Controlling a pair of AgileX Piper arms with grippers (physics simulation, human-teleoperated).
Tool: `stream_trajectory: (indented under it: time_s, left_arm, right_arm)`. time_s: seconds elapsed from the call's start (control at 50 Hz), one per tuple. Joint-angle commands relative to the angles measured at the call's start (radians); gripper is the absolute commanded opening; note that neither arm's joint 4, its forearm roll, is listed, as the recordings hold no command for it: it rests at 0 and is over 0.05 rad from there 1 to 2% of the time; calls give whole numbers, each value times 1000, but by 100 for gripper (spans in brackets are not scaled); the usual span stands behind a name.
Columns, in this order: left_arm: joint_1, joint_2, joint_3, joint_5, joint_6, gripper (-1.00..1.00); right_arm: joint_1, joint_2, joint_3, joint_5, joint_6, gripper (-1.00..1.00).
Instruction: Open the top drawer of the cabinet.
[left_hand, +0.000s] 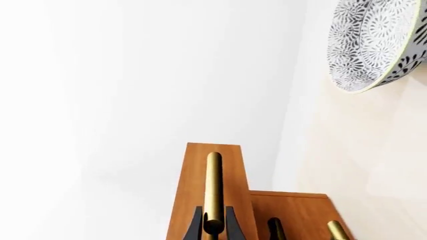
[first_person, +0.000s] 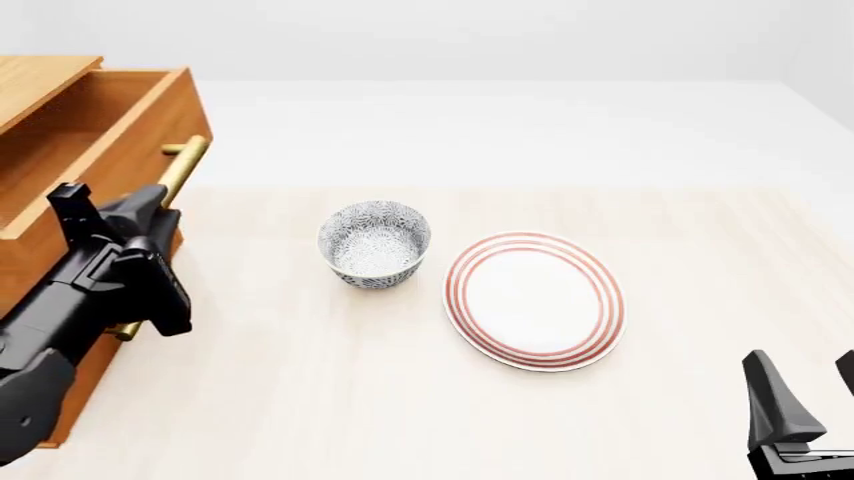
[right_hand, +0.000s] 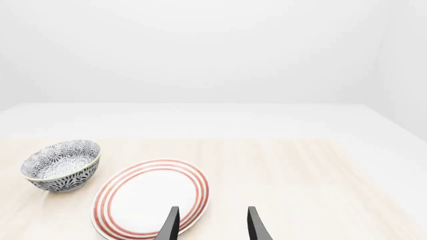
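Gold handle (left_hand: 213, 185) – left tool (left_hand: 213, 226) clamped

A: State of the cabinet (first_person: 94, 330)?

B: Orange-brown wood, at the table's left edge in the front view, partly out of frame.

A: And the top drawer (first_person: 100, 150)?

B: Pulled out towards the table's middle, its hollow interior exposed from above. Its gold bar handle (first_person: 184, 160) runs level across the drawer's front face.

Bright even light, faint shadows, sharp renders
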Motion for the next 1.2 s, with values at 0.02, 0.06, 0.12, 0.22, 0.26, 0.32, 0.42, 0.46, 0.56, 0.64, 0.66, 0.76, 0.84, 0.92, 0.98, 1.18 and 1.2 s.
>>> stream_trajectory:
  time_s: [0.02,0.06,0.12,0.22,0.26,0.32,0.42,0.46,0.56,0.64,0.66,0.76,0.84,0.92,0.98,1.18,1.2]
  left_arm:
    - [-85,-34,-44,9,-4,-100]
    - [-87,-42,-43,11,-4,-100]
    - [-91,-44,-46,13,-5,-100]
    - [-103,-63,-45,18,-5,-100]
    - [-111,-76,-46,27,-8,-100]
    - [-113,-78,-44,26,-6,-100]
    - [-113,-78,-44,26,-6,100]
    - [-113,-78,-44,26,-6,100]
    - [-113,-78,-44,26,-6,100]
    - [-113,-78,-44,26,-6,100]
    - [-113,-78,-44,26,-6,100]
    - [-113,-78,-44,26,-6,100]
    - [-113,-78,-44,26,-6,100]
    - [-113,-78,-44,26,-6,100]
    - [-113,-78,-44,26,-6,100]
    - [-113,-78,-44,26,-6,100]
    - [-113,-78,-44,26,-6,100]
  right_arm:
    - [0,0,0,0,0,100]
    - [0,0,0,0,0,100]
    - [0,0,0,0,0,100]
    - [0,0,0,0,0,100]
    - [0,0,0,0,-1,100]
    - [0,0,0,0,0,100]
    - [0,0,0,0,0,100]
    - [0,0,0,0,0,100]
    - [0,0,0,0,-1,100]
    - [0,0,0,0,0,100]
    - [0,0,0,0,0,100]
    - [0,0,0,0,0,100]
    - [0,0,0,0,0,100]
    - [0,0,0,0,-1,100]
    - [0,0,0,0,0,100]
    - [0,0,0,0,0,100]
    - [0,0,0,0,0,100]
